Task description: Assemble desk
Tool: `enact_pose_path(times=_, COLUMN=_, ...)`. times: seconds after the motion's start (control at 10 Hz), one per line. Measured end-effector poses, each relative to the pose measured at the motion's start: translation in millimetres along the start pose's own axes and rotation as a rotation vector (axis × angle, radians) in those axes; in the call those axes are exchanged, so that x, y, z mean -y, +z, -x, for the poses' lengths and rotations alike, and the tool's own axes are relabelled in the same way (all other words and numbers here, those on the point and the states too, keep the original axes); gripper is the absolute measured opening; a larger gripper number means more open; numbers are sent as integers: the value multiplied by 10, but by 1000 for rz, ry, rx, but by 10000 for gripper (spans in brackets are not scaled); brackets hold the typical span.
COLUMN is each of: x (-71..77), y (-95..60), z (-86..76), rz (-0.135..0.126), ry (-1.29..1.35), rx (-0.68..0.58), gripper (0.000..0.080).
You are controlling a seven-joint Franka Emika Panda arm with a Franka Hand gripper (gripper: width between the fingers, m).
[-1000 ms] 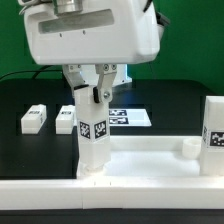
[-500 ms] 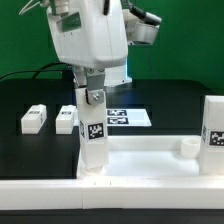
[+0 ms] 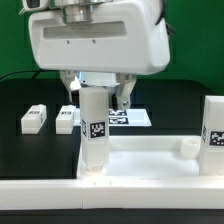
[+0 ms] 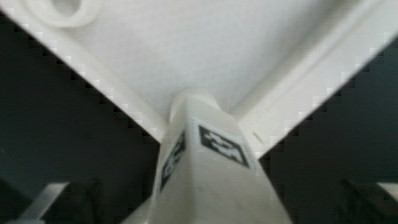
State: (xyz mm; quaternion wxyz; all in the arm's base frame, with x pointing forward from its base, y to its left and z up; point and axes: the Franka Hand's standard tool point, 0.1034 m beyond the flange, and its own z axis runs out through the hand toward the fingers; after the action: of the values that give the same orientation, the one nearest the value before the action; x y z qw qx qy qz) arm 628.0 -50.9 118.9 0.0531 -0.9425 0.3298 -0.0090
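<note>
Currently the gripper [image 3: 98, 100] stands open, gripping nothing — fingers flanking the upright leg [image 3: 94, 135] directly below, seated in the tabletop [image 3: 150, 165] corner. Screwing isn't finished; next move: grip the same leg again, then keep turning it.

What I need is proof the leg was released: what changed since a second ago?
The hand turned about the upright leg, then opened and let it go. The leg still stands in the tabletop corner; neither shifted.
</note>
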Motion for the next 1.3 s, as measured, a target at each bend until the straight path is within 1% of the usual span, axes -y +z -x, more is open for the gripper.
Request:
enact_pose_path(times=0.3, x=-7, y=-1, z=-4, rz=1, ry=-235, rx=0, gripper=649)
enact_pose_path(times=0.4, x=-35, y=-12, z=-8, rz=27, ry=-473, rx=17, gripper=649)
enact_pose_path(times=0.5, x=-31, y=16, z=-22, rz=34, ry=-656, rx=30, gripper=649)
enact_pose_path(times=0.6, x=-34, y=43, z=-7, rz=33, ry=-679, rx=35, gripper=649)
enact_pose_path(times=0.8, x=-37, y=46, z=-8, rz=34, ry=-644, rx=35, gripper=637)
enact_pose_path(times=1.0, x=-46, y=47, z=-13, rz=36, ry=-533, rx=32, gripper=286)
enact_pose_path(times=1.2, x=-38, y=49, z=-14, rz=36, ry=-356, rx=25, gripper=288)
enact_pose_path(times=1.3, x=-32, y=52, z=-26, rz=33, ry=-188, rx=1, gripper=288)
